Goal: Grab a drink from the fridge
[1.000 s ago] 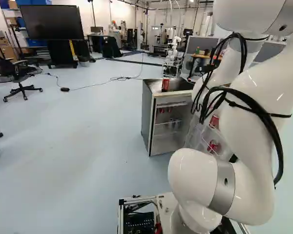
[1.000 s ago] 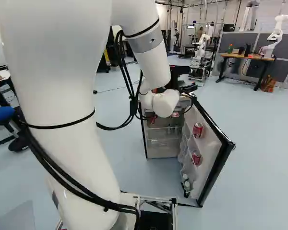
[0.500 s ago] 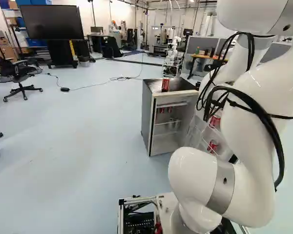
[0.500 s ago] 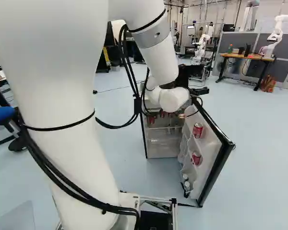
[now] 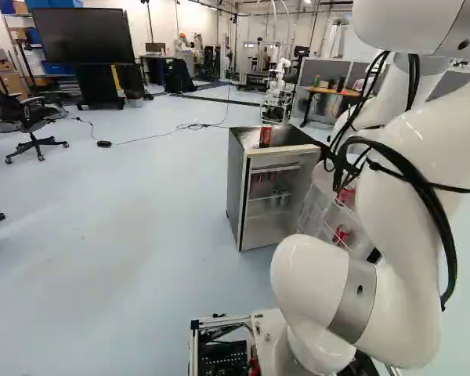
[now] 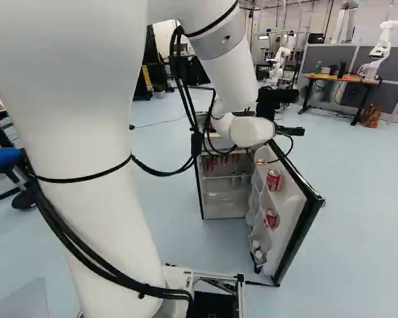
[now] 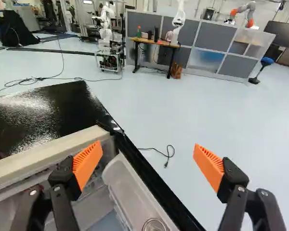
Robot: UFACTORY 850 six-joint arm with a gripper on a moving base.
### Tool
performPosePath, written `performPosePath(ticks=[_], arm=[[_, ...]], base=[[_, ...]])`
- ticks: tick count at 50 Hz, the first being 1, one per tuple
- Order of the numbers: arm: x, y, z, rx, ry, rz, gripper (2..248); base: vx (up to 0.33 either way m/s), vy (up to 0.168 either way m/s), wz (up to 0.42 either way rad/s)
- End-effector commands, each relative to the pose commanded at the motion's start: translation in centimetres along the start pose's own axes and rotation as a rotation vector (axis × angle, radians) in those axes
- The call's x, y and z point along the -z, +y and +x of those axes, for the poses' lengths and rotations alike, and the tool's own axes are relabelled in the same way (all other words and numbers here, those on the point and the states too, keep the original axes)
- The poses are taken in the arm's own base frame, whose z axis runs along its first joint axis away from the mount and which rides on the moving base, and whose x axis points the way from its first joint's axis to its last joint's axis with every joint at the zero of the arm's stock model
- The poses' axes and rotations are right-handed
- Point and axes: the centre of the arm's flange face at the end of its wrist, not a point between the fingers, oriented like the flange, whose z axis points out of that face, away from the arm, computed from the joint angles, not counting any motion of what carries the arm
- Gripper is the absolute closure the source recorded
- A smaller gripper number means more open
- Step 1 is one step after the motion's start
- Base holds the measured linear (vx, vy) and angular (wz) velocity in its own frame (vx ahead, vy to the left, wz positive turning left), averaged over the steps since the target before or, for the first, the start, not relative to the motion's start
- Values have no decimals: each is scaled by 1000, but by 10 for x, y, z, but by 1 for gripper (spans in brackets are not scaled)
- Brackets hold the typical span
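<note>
Open tool (image 7: 147, 156) swings over the fridge (image 5: 243, 188) door (image 6: 290, 195)

The arm (image 6: 232, 79) has moved rightward in the right base view, off the fridge's front. Two red cans (image 6: 273, 180) sit in the door; the tool's fingers stand apart, gripping nothing. Probably it is lining up one can and must dip.

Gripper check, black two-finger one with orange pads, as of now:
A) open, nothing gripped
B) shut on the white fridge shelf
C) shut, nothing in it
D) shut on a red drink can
A: in the wrist view the orange pads of the black gripper stand wide apart, with nothing gripped between them.
</note>
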Motion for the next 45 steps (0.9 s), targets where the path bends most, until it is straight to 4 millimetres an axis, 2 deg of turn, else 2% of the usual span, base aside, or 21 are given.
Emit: performPosePath(ticks=[45], arm=[[-31, 61, 25, -119, -253, -127, 3]], base=[[0, 0, 0]])
